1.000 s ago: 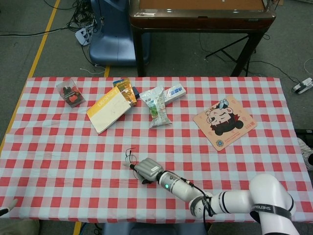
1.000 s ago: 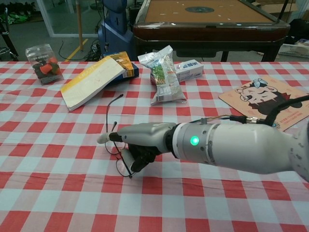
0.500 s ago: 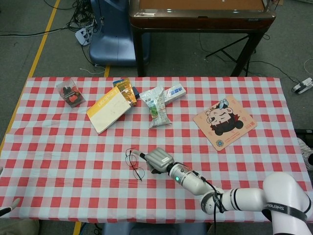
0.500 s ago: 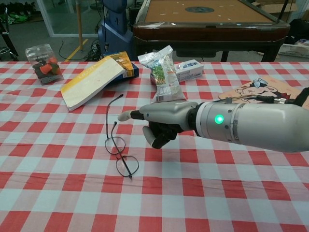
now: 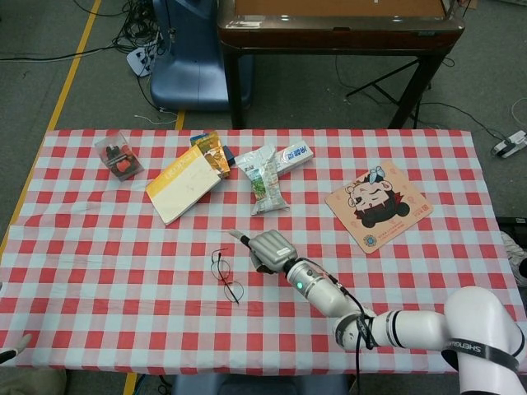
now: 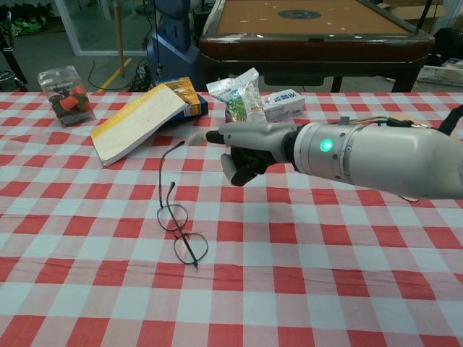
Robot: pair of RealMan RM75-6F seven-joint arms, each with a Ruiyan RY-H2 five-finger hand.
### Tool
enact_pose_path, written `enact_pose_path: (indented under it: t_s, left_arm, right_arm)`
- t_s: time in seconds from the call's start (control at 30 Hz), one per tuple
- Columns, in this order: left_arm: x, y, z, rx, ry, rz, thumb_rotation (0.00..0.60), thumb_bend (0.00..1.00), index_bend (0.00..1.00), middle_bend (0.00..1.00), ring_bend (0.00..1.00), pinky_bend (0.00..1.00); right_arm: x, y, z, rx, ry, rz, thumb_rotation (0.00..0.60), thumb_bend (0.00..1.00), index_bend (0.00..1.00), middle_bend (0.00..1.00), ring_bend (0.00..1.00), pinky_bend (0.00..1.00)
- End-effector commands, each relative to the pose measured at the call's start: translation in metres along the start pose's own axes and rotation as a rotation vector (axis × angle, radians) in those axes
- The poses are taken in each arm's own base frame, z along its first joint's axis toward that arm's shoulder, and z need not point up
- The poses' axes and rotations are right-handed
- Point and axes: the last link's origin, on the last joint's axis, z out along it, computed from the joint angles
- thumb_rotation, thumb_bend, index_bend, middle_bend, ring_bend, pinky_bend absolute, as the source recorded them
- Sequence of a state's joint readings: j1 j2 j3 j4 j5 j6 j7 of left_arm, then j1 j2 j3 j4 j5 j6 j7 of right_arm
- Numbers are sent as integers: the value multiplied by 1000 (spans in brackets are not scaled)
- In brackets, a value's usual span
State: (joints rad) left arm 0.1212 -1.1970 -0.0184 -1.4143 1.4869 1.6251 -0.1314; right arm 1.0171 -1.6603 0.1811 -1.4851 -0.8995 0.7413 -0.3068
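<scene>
The right hand hangs over the middle of the checkered table, holding nothing. In the chest view it has one finger stretched out straight toward the left with the rest curled under, so it's mostly closed up, empty.

The glasses lie flat on the cloth, just to the left of the hand and a bit nearer the robot, not touching it. From the chest camera the glasses have one arm folded across the lenses, the other running up toward the book, and the lenses sit closest to the robot.

Farther back there's a book with a yellow edge lying at an angle, with an orange snack packet tucked against its far corner. Right of that is a clear-and-green bag with a small white and blue box behind it. The hand in the chest view overlaps the lower part of that bag. Over at the far left corner sits a small clear box with something red inside. On the right side is a mat with a cartoon face on it, well apart from everything else.

At the bottom-left edge of the head view there's a pale fingertip of the left hand poking in, off the table. That hand is open.
</scene>
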Motion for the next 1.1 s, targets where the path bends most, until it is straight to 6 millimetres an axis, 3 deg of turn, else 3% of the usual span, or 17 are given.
enact_pose_path:
  t_s: [0.03, 0.23, 0.57, 1.1]
  left_arm:
    - [0, -1, 0, 4, -1, 2, 600, 164, 0, 0, 0, 0]
    - [-1, -5, -2, 18, -7, 5, 600, 164, 0, 0, 0, 0]
    - [-2, -7, -3, 25, -10, 4, 600, 164, 0, 0, 0, 0]
    - [-5, -6, -5, 24, -16, -1, 600, 164, 0, 0, 0, 0]
  right_arm:
    - [2, -9, 9, 17, 26, 31, 600, 869, 0, 1000, 1000, 978]
    - [-3, -26, 16, 74, 13, 72, 600, 869, 0, 1000, 1000, 978]
    - [-23, -34, 15, 131, -67, 76, 600, 868, 0, 1000, 1000, 978]
    - [-52, -28, -7, 149, -174, 34, 600, 869, 0, 1000, 1000, 978]
